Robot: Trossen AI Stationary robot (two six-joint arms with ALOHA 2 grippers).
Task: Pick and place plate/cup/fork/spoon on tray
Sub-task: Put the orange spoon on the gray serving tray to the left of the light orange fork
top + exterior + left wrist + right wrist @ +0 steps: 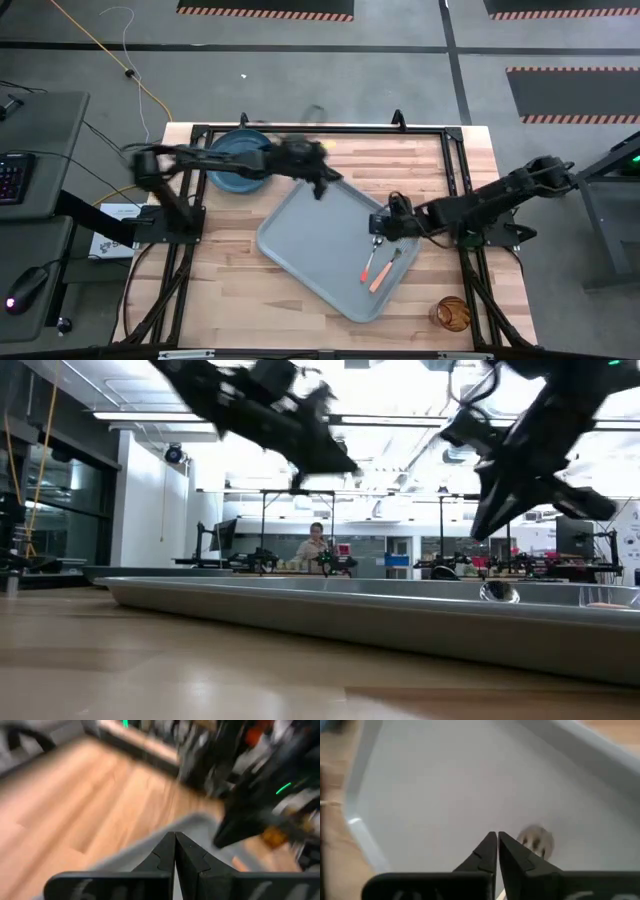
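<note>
The grey-blue tray [320,245] lies at an angle mid-table. The spoon [371,258] and the fork [390,265] lie side by side on the tray's right part. A silver head of one of them shows in the right wrist view [537,840]. The teal plate [238,160] rests on the table at the far left. The amber cup [452,313] stands near the table's near right corner. My left gripper [322,187] is shut and empty above the tray's far corner. My right gripper [380,226] is shut and empty above the tray, by the cutlery heads.
Bare wood lies left of the tray [215,270] and along the table's far right [420,160]. In the low view both arms hang above the tray's rim [330,600]. A person sits far back in the room [317,545].
</note>
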